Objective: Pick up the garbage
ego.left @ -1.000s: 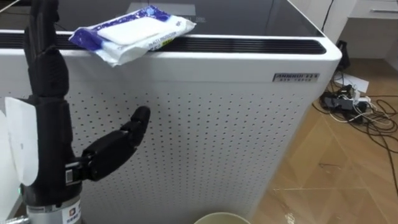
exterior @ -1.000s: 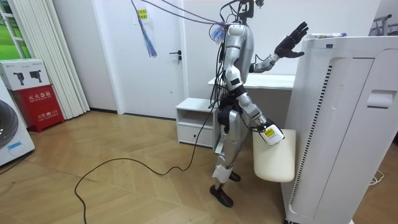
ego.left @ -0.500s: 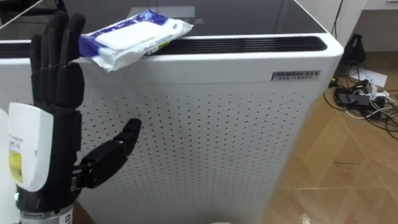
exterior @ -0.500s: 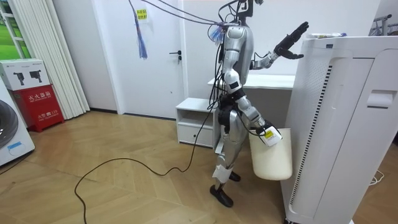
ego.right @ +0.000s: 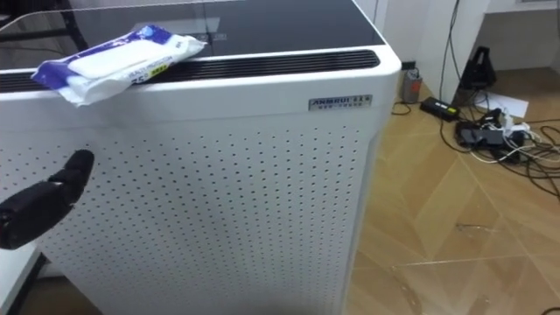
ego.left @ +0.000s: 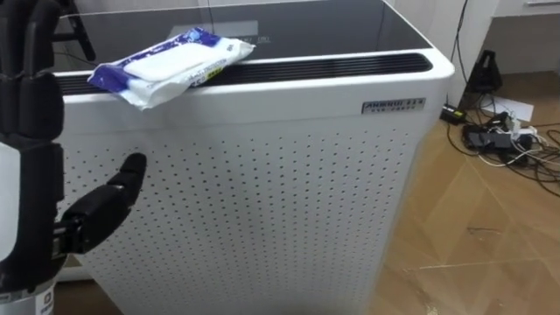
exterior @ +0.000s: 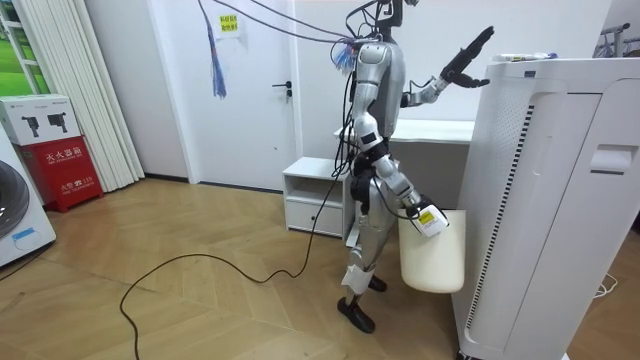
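A blue and white wipes pack (ego.left: 171,63) lies on the front left edge of a tall white perforated appliance (ego.left: 262,192). My left hand (ego.left: 35,175) is raised in front of the appliance, left of and below the pack. Its fingers point up at a slant toward the appliance, the thumb sticks out to the right, and it holds nothing. In the room view this left hand (exterior: 465,55) reaches toward the appliance's top edge (exterior: 540,65). My right hand (exterior: 428,216) hangs low at my side and grips the rim of a cream waste bin (exterior: 432,255).
I stand close against the appliance's front. Cables and a power strip (ego.left: 499,140) lie on the wooden floor to its right. A low white cabinet (exterior: 315,195) and a white desk (exterior: 440,130) stand behind me.
My left hand has risen and moved to the left. The bin has swung slightly toward my legs. The eye views have shifted; the pack lies where it was.
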You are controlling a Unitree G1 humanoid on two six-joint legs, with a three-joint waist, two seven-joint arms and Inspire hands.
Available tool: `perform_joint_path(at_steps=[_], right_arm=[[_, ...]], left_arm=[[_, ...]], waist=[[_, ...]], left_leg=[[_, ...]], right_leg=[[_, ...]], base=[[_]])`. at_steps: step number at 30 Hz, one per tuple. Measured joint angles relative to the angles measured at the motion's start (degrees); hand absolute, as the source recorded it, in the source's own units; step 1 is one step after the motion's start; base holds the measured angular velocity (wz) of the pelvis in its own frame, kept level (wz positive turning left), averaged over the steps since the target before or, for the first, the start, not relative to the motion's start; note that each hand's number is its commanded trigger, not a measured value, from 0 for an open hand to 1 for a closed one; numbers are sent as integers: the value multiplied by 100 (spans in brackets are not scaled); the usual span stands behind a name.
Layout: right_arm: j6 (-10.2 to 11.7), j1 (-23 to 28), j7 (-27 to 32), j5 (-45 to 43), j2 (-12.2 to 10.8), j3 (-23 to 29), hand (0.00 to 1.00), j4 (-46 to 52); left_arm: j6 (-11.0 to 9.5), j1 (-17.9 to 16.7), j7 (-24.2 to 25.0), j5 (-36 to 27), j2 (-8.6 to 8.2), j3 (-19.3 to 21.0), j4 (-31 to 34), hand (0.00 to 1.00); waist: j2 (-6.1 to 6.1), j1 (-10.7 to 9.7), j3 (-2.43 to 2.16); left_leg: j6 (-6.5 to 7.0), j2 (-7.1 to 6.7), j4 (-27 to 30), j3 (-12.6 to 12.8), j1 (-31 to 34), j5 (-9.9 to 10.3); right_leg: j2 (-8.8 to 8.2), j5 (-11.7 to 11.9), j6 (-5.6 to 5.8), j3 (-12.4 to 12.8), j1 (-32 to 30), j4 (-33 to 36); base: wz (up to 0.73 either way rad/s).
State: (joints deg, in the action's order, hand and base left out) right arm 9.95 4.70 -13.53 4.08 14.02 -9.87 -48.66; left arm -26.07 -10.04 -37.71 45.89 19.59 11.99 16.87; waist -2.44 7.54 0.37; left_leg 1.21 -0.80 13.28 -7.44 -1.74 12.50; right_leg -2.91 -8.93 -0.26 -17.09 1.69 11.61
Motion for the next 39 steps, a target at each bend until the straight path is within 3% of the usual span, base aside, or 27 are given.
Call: perform_joint_path(at_steps=[6, 10, 25, 30, 39], right_arm=[[0, 12, -19, -18, 20, 1, 100, 5], [-1, 47, -21, -17, 32, 1, 100, 9], [-10, 107, -89, -14, 65, -10, 100, 85], [-141, 125, -112, -217, 90, 8, 100, 358], [-282, 218, -245, -240, 199, 37, 100, 692]], left_arm=[[134, 18, 0, 4, 28, 23, -6, 0], [233, 19, -14, 4, 173, 23, -6, 0], [382, 19, 251, -23, 172, -173, -170, 0], [399, 18, 425, -4, 172, -182, -383, 0], [818, -53, 898, 582, 174, -396, -474, 0]], waist=[[-16, -87, 4], [-26, -93, 9], [-3, -234, 38], [15, -250, 36], [-32, -242, 9]], left_leg=[[5, 0, -59, 79, -80, -6], [12, 0, -107, 113, -113, -11], [28, 5, -164, 247, -192, -25], [34, 1, -169, 251, -191, -45], [12, 9, -198, 253, -196, -80]], right_leg=[[3, 0, 0, 75, 26, 2], [6, -2, 3, 123, 25, -2], [-28, -8, 14, 124, 48, 5], [-19, -1, 23, 157, 47, 8], [10, 21, 5, 217, 30, 5]], base=[[-6], [-5], [0], [0], [0]])
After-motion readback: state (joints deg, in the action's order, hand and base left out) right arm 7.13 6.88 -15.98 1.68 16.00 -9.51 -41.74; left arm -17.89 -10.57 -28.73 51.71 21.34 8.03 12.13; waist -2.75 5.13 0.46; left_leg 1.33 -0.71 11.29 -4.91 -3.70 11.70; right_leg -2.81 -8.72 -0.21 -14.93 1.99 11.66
